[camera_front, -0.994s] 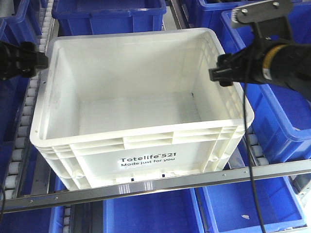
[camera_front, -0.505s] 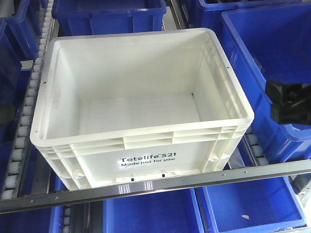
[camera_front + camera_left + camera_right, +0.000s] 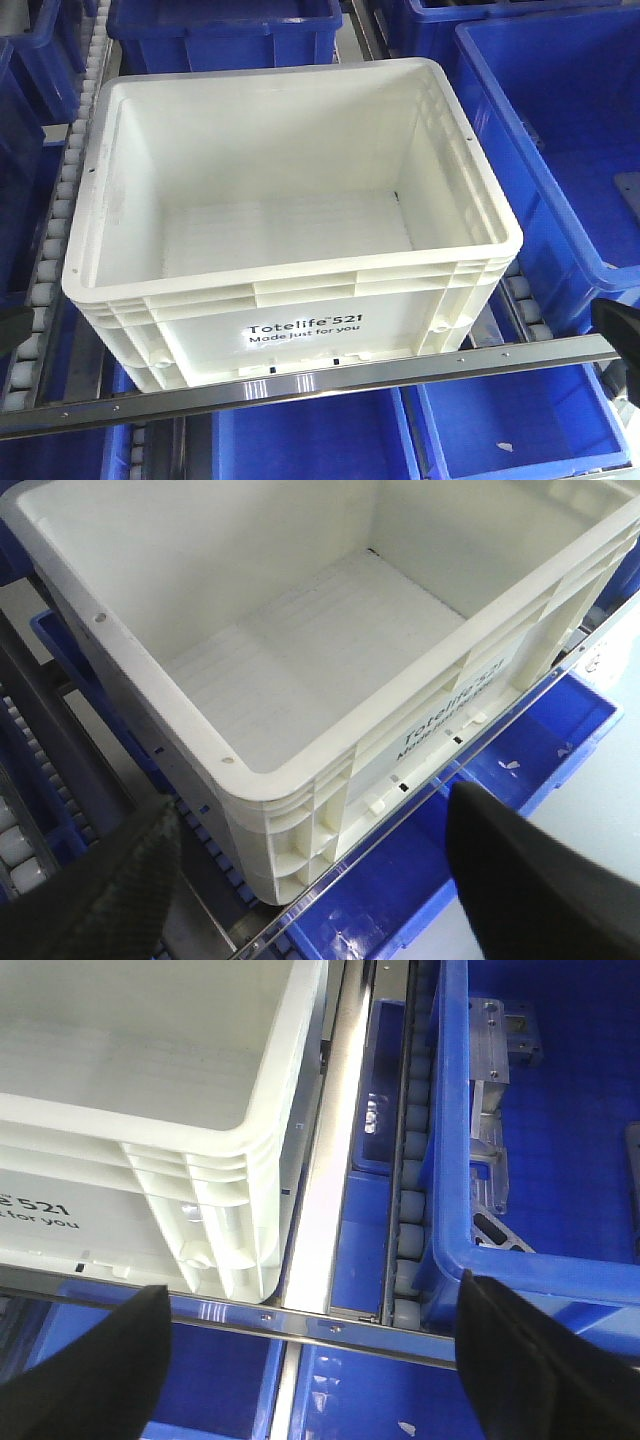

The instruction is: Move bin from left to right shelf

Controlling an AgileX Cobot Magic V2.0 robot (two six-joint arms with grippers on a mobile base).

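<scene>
**Both arms backed off, bin resting on roller lane**

The bin [image 3: 285, 220] sits empty on the roller shelf [image 3: 50, 270], its printed face against the metal front rail [image 3: 320, 385], blue bins [image 3: 560, 150] around it. In the left wrist view the left gripper [image 3: 310, 880] hangs spread wide, nothing between its fingers [image 3: 110, 890]; the bin's near corner lies ahead of and above the gap. The right gripper [image 3: 310, 1360] is likewise parted and empty, with the bin's corner ahead to its left and a blue bin ahead to its right.

Step, by my reading: either just set down or not yet gripped; I cannot tell which shelf this is. If a lift is still due, each gripper must come in to the rim on its own side.

Versus two seconds ago: both arms were at the bin's side rims; now only dark slivers show at the front view's lower edges. Bin unmoved.
</scene>
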